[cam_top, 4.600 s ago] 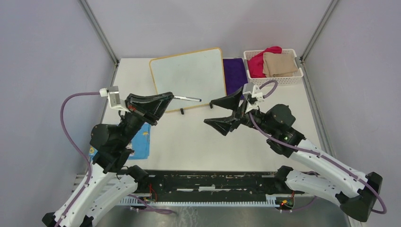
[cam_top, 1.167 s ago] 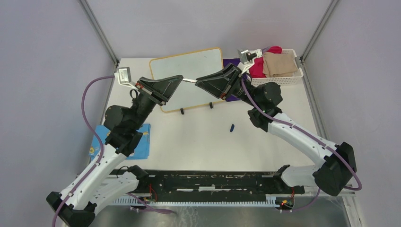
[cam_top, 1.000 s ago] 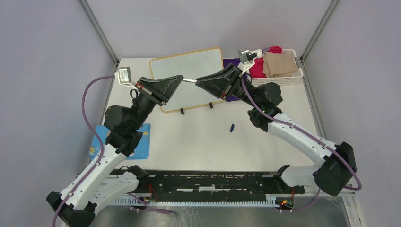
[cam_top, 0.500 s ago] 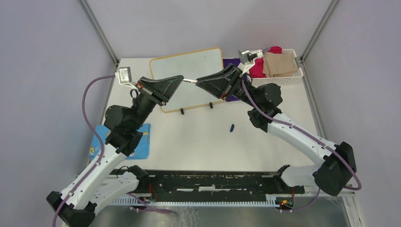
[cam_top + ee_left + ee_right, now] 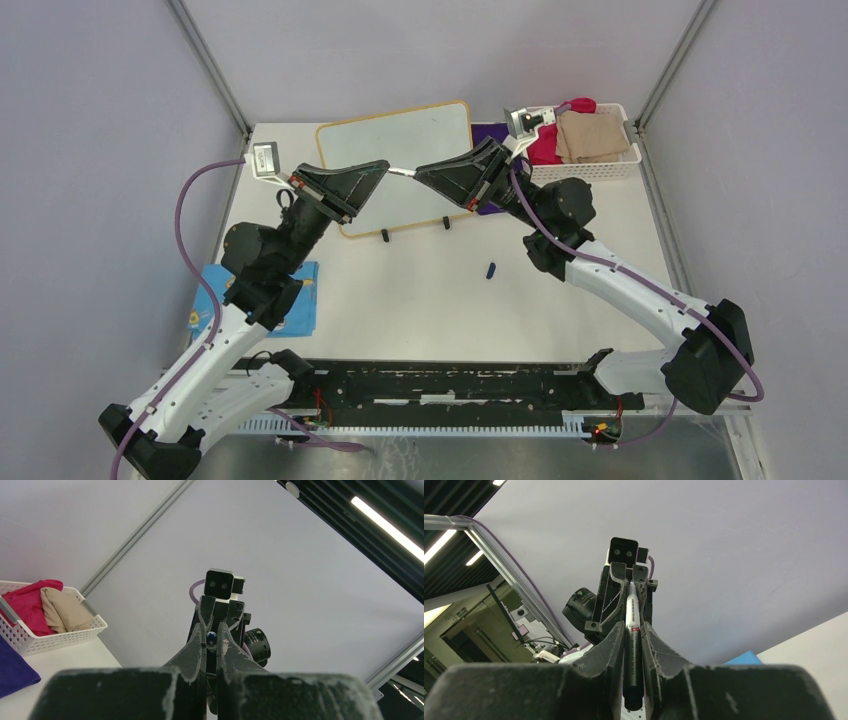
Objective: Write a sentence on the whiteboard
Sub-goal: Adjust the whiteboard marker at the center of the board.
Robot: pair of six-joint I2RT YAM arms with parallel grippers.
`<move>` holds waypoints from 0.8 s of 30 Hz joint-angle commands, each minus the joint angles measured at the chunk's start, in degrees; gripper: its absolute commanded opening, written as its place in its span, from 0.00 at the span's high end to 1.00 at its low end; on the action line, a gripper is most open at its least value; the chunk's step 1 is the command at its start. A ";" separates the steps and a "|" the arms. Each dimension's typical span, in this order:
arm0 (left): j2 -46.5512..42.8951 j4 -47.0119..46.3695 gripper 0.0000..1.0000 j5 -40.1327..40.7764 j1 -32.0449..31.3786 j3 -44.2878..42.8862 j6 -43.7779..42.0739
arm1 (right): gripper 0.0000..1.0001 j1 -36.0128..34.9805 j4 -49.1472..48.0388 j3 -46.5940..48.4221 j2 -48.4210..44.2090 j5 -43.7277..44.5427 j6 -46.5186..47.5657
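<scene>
Overhead the marker [image 5: 402, 171] is a sliver; the right wrist shows left pincer [image 5: 630, 584] clamping it and right pincer [image 5: 633, 626] still slightly open around it.

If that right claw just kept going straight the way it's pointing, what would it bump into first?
Most likely the left gripper. The right gripper points straight at it along the marker lying between both pairs of fingers, above the whiteboard.
</scene>
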State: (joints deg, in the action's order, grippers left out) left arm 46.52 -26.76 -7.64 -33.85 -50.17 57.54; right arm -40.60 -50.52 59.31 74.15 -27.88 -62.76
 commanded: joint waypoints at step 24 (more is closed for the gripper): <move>-0.35 -0.13 0.98 0.22 0.02 1.57 1.09 | 0.75 -0.18 -5.01 -0.69 -0.84 2.82 -1.40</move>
State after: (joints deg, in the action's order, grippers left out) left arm 46.46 -26.74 -7.60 -33.85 -48.99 57.60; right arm -40.60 -50.96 58.24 74.15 -26.35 -63.37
